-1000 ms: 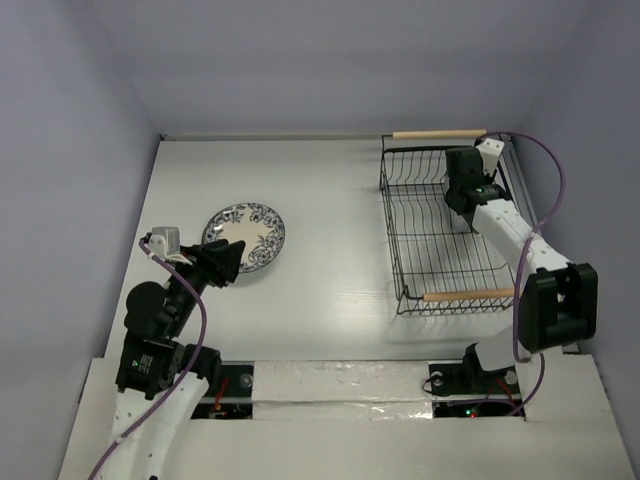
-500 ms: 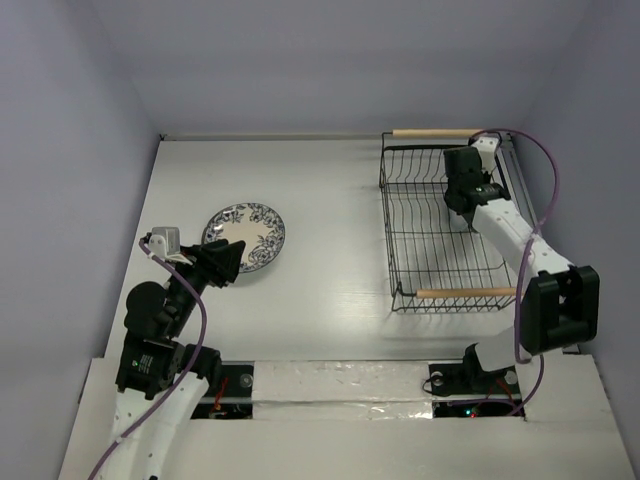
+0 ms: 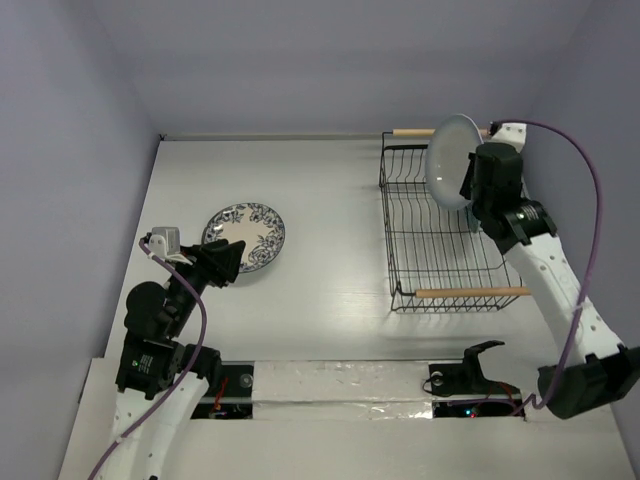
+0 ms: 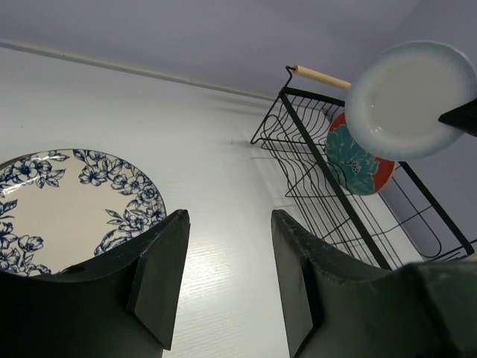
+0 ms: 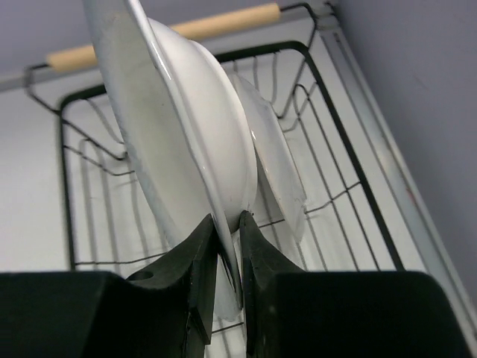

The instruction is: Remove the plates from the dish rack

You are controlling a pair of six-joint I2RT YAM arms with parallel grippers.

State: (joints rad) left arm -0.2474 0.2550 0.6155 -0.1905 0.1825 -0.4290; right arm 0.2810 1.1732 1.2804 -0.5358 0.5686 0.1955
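Observation:
My right gripper is shut on the rim of a pale green plate and holds it on edge above the black wire dish rack. In the top view the plate hangs over the rack's far end, at my right gripper. A red plate with teal flowers stands in the rack; the right wrist view shows its pale back. A white plate with blue flowers lies flat on the table. My left gripper is open and empty beside it.
The rack has a wooden handle at the far end and one at the near end. The right wall runs close beside the rack. Bare white tabletop lies between the floral plate and the rack.
My right arm has risen and lifted the pale green plate up out of the rack. The left arm and the floral plate have not moved.

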